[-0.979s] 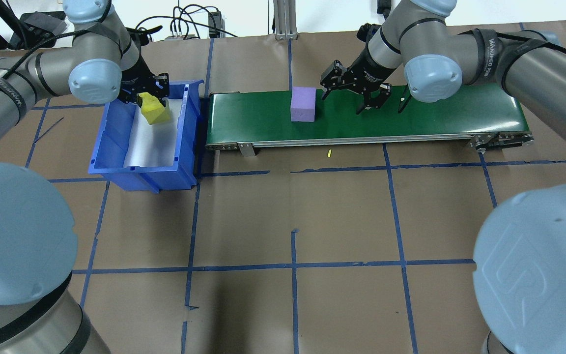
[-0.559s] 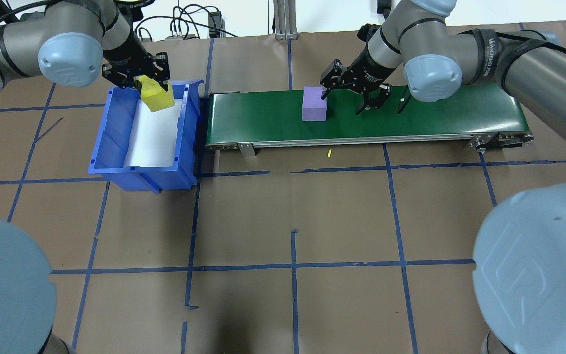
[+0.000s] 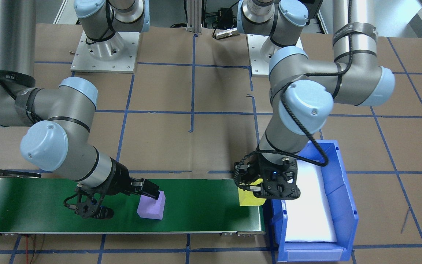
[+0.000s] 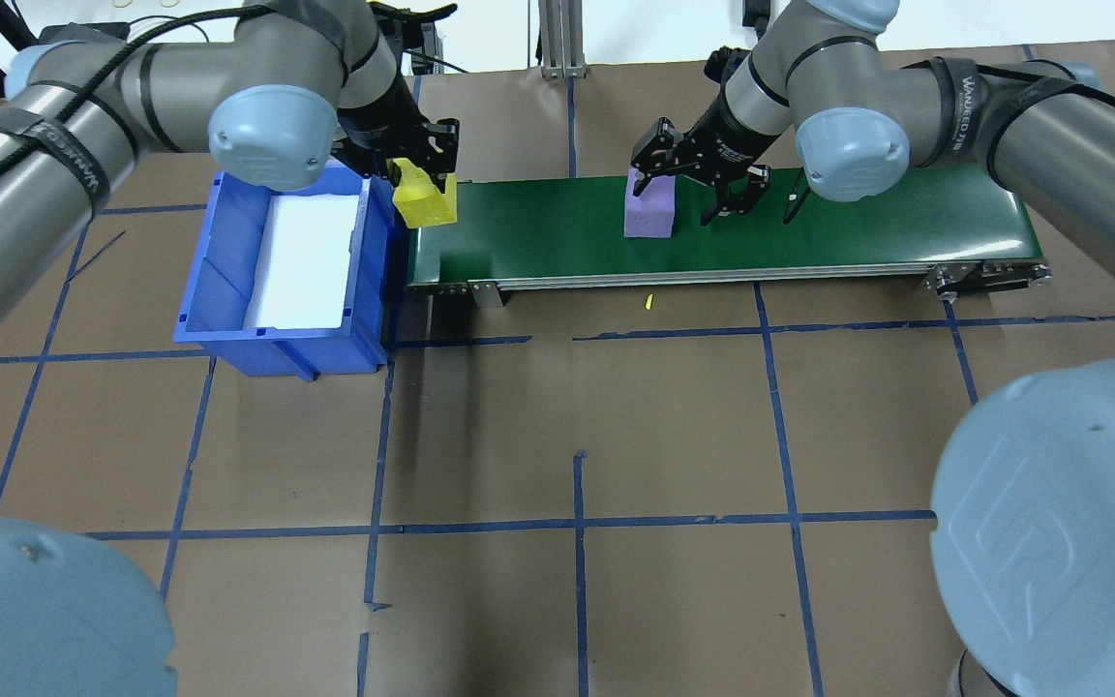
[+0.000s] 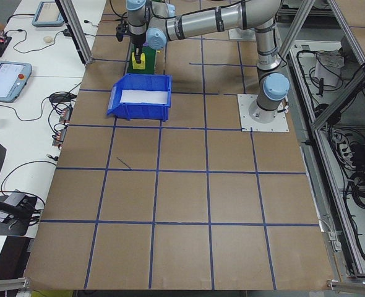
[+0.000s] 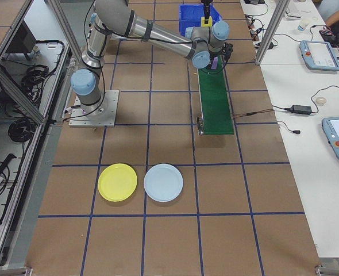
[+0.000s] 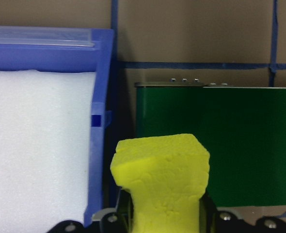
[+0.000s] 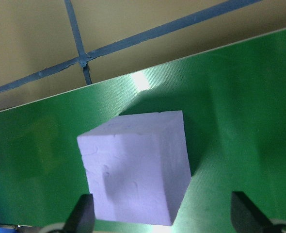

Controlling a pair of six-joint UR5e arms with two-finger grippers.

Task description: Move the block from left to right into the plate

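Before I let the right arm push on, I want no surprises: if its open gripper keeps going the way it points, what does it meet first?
Most likely the purple block, lying just ahead of the right gripper on the green conveyor belt; the exact gap is unclear.

Grey tubular arms, pale-blue joint caps, black cables, black tools.

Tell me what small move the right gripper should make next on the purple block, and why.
Probably ease the right gripper closer, still open. Its open fingers do not yet straddle the purple block on the green conveyor, as the right wrist view shows, so closing now may not secure it.
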